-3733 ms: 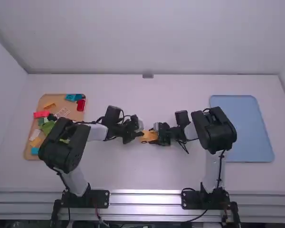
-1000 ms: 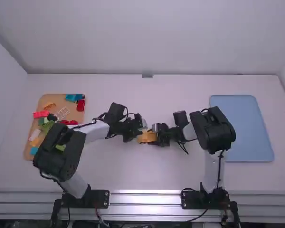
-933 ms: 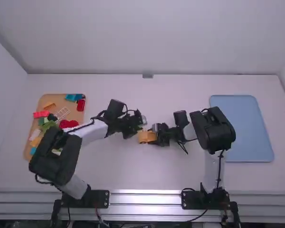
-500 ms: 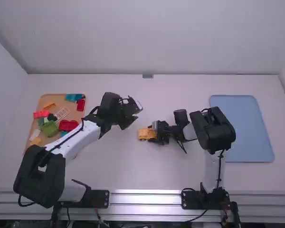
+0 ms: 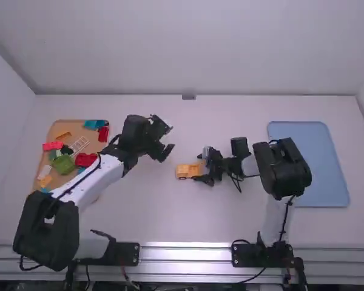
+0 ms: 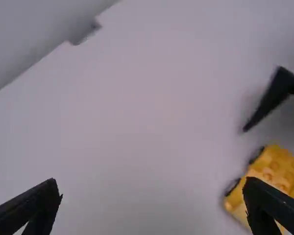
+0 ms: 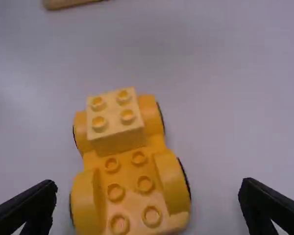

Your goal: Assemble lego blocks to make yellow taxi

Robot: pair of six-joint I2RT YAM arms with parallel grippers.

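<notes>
The left gripper (image 5: 171, 139) stands open above the table, up and left of the yellow car (image 5: 186, 171). In the left wrist view, nothing is held by the left gripper (image 6: 154, 191); part of the car (image 6: 270, 169) shows beyond one finger. At the car's right end is the right gripper (image 5: 200, 167), open, its fingers apart on either side. The right wrist view has the right gripper (image 7: 148, 190) wide open and touching nothing. There, a pale yellow block (image 7: 115, 122) with several studs sits on one end of the wheeled car base (image 7: 130, 178), whose other studs are bare.
On the left, a tan tray (image 5: 97, 133) bears loose blocks, among them a green block (image 5: 64, 164), a red piece (image 5: 86, 159) and an orange block (image 5: 45, 180). A blue tray (image 5: 309, 157) lies at the right.
My left gripper has left the car and moved away from the camera and slightly left. My right gripper has let go of the car and backed off rightward; the car stayed on the table.
</notes>
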